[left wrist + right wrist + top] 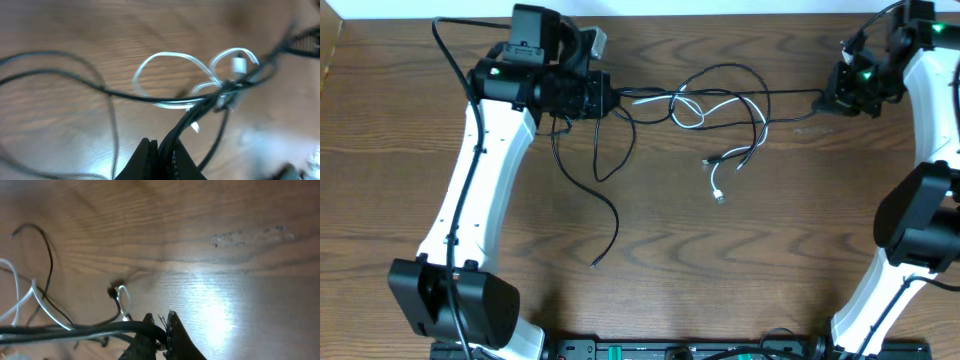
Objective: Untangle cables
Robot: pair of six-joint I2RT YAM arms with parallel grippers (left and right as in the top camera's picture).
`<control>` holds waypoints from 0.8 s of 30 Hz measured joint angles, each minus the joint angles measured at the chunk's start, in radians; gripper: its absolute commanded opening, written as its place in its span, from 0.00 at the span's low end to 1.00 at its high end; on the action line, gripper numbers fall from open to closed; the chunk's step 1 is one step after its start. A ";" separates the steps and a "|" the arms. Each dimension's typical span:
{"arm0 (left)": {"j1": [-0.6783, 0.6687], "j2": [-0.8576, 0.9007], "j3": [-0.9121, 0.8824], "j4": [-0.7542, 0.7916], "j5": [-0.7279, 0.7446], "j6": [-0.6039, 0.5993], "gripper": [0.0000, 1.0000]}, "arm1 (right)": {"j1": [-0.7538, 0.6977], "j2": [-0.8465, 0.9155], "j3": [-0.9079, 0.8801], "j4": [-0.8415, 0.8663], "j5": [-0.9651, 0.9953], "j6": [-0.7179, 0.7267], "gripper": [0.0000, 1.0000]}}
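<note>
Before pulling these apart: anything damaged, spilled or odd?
Nothing spilled or broken. The thin white cable loops through thin black cables stretched between the shut left gripper and right gripper. Odd: a pale scuffed patch on the brown wooden table.

A dark brown wooden bench [650, 280] with wavy grain is seen throughout. A pale scuffed patch [250, 236] is marked on it ahead of the right hand [161, 327], and a bright glare [215, 312] is cast just beside that hand. A black rail with green parts [620, 350] is set along the bench edge, well apart from the left hand [612, 100].
</note>
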 measured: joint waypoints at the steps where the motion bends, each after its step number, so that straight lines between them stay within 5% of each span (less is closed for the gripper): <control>1: 0.005 0.000 0.000 0.002 0.051 0.037 0.08 | -0.005 0.000 0.000 0.000 -0.003 -0.024 0.04; 7: 0.011 0.000 -0.001 0.093 0.431 0.243 0.08 | -0.020 0.000 0.000 -0.004 -0.002 -0.165 0.01; 12: 0.018 -0.005 -0.005 0.344 0.603 0.188 0.08 | -0.013 0.000 0.000 0.002 0.089 -0.082 0.01; 17: 0.039 -0.043 -0.013 0.487 0.561 0.034 0.08 | -0.004 -0.001 -0.010 0.022 0.154 0.042 0.01; 24: 0.171 -0.262 -0.014 0.521 0.286 -0.073 0.08 | -0.067 0.001 -0.136 0.071 0.353 0.158 0.01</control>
